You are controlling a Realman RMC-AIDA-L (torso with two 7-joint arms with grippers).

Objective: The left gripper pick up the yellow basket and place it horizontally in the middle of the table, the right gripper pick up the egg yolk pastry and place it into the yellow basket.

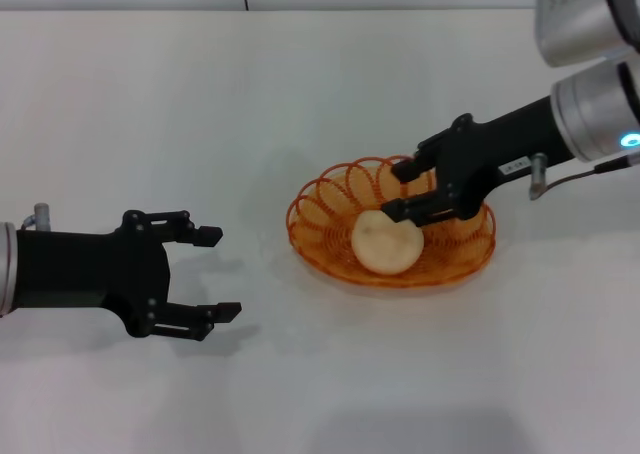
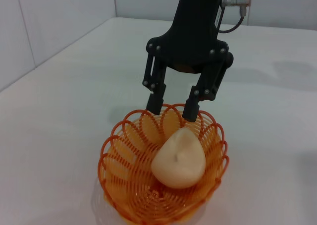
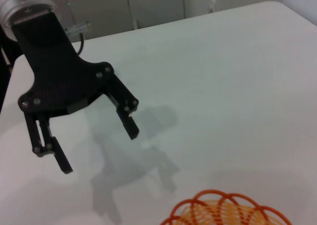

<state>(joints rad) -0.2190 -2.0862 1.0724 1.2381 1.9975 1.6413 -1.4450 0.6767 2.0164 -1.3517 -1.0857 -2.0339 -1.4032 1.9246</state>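
The yellow basket (image 1: 318,206) lies flat near the middle of the table (image 1: 180,104). The egg yolk pastry (image 1: 386,242) rests inside it, free of any fingers. My right gripper (image 1: 397,191) is partly open and hovers just over the basket's far rim, close behind the pastry. The left wrist view shows this too: the right gripper (image 2: 172,111) stands partly open above the pastry (image 2: 178,160) in the basket (image 2: 116,170). My left gripper (image 1: 222,274) is open and empty, low over the table left of the basket. It also shows in the right wrist view (image 3: 99,149), beyond the basket's rim (image 3: 218,210).
A wall seam runs along the table's far edge (image 1: 243,4). A grey cable (image 1: 570,179) hangs off the right wrist.
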